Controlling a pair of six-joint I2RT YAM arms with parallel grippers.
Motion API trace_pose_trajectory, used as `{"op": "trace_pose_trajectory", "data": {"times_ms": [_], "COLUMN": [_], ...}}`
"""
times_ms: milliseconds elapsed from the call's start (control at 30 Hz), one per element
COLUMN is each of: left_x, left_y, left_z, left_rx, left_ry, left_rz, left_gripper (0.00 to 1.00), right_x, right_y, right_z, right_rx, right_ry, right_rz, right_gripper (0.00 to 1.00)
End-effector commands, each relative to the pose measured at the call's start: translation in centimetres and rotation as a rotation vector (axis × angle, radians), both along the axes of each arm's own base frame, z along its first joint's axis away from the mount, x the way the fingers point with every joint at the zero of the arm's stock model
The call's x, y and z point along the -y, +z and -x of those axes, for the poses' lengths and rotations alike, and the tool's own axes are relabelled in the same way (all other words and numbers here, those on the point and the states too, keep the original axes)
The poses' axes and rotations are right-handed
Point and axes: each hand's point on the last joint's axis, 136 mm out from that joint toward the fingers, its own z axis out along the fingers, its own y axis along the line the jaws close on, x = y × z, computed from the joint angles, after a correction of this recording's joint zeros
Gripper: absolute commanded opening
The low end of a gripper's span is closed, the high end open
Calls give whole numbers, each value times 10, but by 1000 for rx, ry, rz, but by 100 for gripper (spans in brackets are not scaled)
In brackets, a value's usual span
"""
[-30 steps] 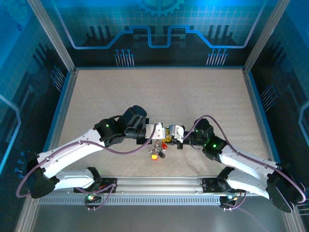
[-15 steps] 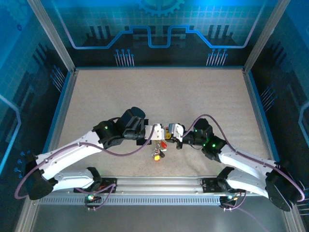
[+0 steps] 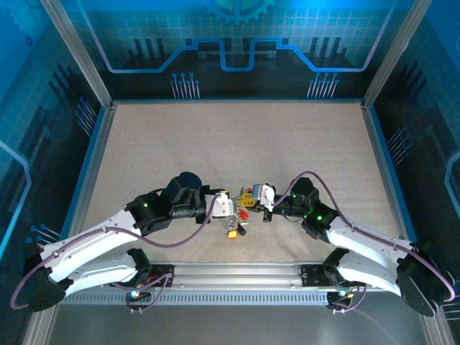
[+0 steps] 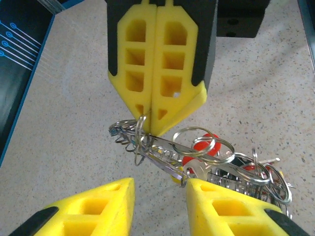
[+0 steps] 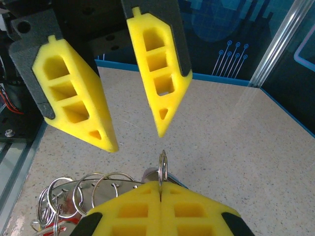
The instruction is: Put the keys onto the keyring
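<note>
The left gripper, fingers partly open and holding nothing, waits just left of the grey metal keyring, which the right gripper pinches by its rim with fingers closed, letting the small red-headed metal keys dangle and probably leaving the ring's free edge exposed for threading.

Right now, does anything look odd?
Nothing spilled or damaged. The keyring is a tangled clump of loops and keys hanging from the right pincer, shut on one loop; the left pincer is open.
</note>
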Motion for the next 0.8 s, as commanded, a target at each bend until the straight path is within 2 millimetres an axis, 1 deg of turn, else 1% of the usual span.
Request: {"op": "trace_pose_trajectory", "data": {"times_ms": [0,67,133,200,400,500,567,633,667,767], "left_x": [9,10,11,12,17,20,19,18,18,16], "left_y": [12,14,15,15,5,3,0,-2,-1,-6], "left_z": [-1,-1,-1,-1,-3,-4,-7,-9,-8,-7], "left_rx": [41,56,67,74,56,44,48,49,48,39], "left_ry": [-32,-42,-55,-61,-75,-76,-60,-57,-58,-63], "left_rz": [52,51,52,51,29,32,22,9,6,-8], "left_gripper": [35,34,29,27,23,19,13,3,0,0], "right_x": [-3,-3,-3,-4,-6,-6,-6,-6,-6,-4], "right_y": [24,23,23,23,23,24,23,23,24,25], "right_z": [10,12,12,13,14,13,14,14,14,12], "right_rx": [80,85,87,89,89,90,88,89,90,93], "right_ry": [50,55,57,64,74,75,76,76,74,58], "right_rz": [-74,-71,-67,-68,-70,-71,-70,-71,-72,-81], "right_gripper": [0,0,0,0,0,0,0,0,0,0]}}
